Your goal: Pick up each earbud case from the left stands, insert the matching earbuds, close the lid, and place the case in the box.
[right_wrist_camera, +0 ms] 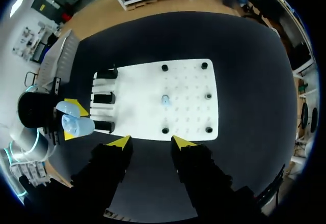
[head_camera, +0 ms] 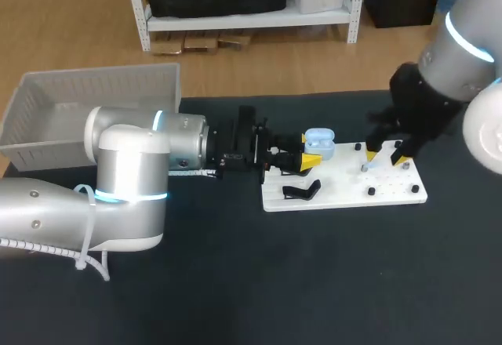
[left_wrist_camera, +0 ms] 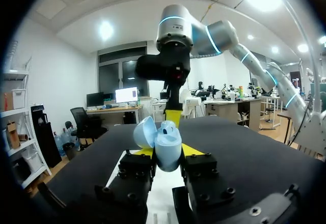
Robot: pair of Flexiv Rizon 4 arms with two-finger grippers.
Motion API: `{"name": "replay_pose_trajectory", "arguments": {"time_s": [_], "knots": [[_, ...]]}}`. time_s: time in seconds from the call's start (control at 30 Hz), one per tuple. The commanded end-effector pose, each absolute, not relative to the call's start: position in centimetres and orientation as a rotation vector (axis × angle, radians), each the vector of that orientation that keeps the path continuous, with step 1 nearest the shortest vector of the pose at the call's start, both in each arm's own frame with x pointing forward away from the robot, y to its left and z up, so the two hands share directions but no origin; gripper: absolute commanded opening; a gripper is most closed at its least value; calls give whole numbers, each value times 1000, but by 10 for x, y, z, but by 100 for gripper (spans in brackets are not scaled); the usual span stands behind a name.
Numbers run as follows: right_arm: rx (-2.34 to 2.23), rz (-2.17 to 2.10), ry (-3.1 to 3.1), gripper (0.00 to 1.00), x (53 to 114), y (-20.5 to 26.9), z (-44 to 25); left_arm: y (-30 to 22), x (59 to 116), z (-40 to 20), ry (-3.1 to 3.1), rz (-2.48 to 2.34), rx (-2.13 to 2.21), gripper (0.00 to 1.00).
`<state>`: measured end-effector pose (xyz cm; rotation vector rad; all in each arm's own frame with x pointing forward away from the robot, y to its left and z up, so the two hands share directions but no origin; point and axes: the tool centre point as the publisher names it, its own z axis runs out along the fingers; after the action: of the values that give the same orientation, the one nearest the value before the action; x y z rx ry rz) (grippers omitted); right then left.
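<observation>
My left gripper (head_camera: 307, 157) is shut on a light blue earbud case (head_camera: 320, 142) with its lid open, held over the left end of the white board (head_camera: 345, 192). In the left wrist view the case (left_wrist_camera: 166, 145) sits upright between the yellow-tipped fingers (left_wrist_camera: 192, 149), lid tipped back. My right gripper (head_camera: 386, 157) hangs open above the board's right half, nothing between its fingers. From the right wrist, that gripper (right_wrist_camera: 151, 141) is over the board's near edge, and a small pale blue earbud (right_wrist_camera: 165, 100) stands mid-board ahead of it. The case (right_wrist_camera: 76, 124) shows off to one side.
A black stand (head_camera: 302, 190) lies on the board's left part; the right wrist view shows three black stands (right_wrist_camera: 106, 98) in a row. Black pegs (head_camera: 370, 192) dot the board. The pale plastic box (head_camera: 94, 102) stands at the back left on the dark table.
</observation>
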<state>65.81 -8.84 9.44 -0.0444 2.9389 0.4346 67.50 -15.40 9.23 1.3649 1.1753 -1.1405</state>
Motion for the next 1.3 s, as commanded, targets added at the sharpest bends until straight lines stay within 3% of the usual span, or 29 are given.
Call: {"name": "replay_pose_trajectory", "arguments": {"time_s": [0.03, 1.3], "knots": [[-59, 450, 2937, 47, 667, -88, 83, -154, 674, 91, 1173, -1136, 1360, 0], [-52, 433, 2980, 40, 709, -92, 30, -154, 674, 91, 1173, -1136, 1360, 0]]}}
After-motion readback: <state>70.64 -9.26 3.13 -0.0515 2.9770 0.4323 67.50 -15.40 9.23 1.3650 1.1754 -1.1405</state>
